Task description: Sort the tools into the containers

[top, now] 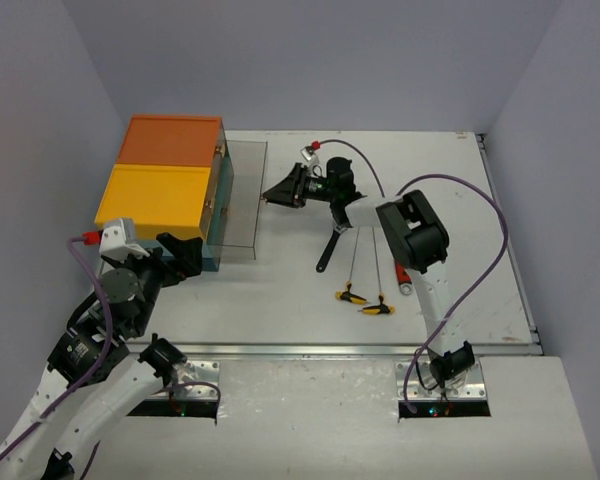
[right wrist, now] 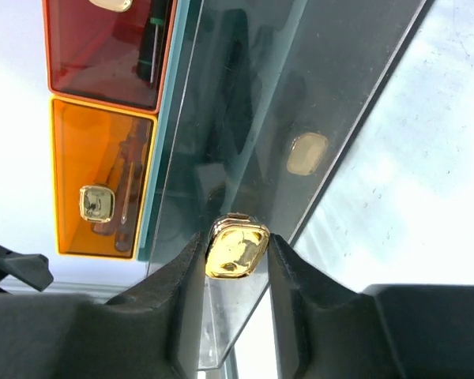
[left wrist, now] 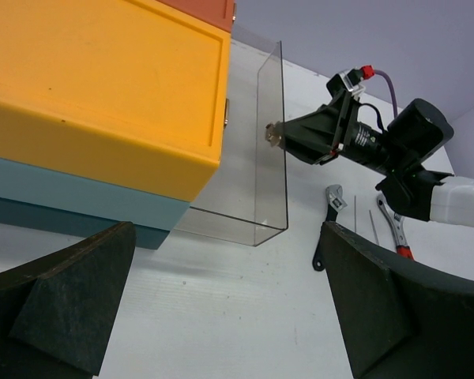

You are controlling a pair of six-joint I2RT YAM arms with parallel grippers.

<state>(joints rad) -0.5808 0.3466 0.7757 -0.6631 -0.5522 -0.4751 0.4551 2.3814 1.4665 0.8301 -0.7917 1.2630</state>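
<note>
One white table (top: 480, 300) carries everything, and the teal box unit (top: 218, 215), topped with one orange and one yellow lid, sits at its far left corner. From the unit's right side a clear drawer (top: 245, 200) juts out over the tabletop. The left gripper (top: 187, 255) hovers just beside the unit's near right corner with its jaws spread wide and nothing between them. The right gripper (top: 270, 194) reaches in from the right and is pinched narrow on the brass latch (right wrist: 235, 251) at the drawer's front. Right of the drawer and well apart from it lie a black-handled wrench (top: 330, 250), a red-handled wrench (top: 402, 278), partly under the right arm, and two T-handle keys (top: 352, 295) with yellow-and-black grips.
</note>
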